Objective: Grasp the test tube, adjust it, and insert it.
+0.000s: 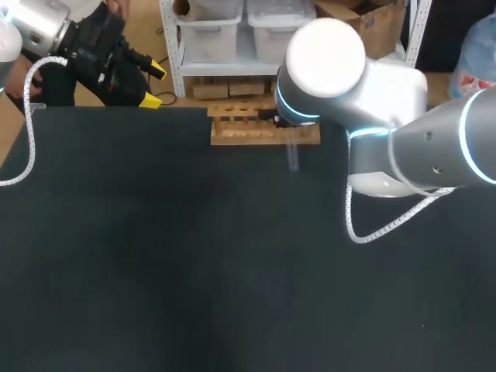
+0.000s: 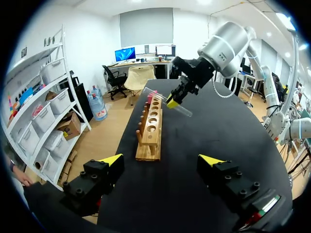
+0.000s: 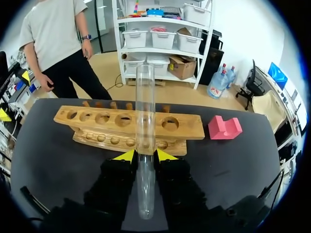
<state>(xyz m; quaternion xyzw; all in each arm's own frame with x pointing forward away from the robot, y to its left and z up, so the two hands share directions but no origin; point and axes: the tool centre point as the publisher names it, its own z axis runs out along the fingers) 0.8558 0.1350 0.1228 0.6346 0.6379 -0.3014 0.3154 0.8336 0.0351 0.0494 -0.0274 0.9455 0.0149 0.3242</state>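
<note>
One test tube (image 3: 145, 97) — right tool (image 3: 145, 155) grips.

one test tube (image 3: 145, 111), one wooden rack (image 3: 190, 129) — one pink block (image 3: 224, 128)

The thick, round, silver-white right arm (image 1: 418, 139) has a flat white round cap (image 1: 325, 56) on one joint. Thin glowing light-blue rings (image 1: 298, 115) go around its joints. A white curly cable (image 1: 387, 225) runs along it. The shiny silver left arm (image 1: 35, 27) has a second white curly cable (image 1: 31, 139). The black blocky left gripper (image 2: 161, 160) has two fingers with bright yellow pointed tips (image 2: 112, 159). Small round black screws (image 2: 82, 174) sit on the fingers. The black right gripper (image 3: 146, 155) has yellow tips too.
</note>
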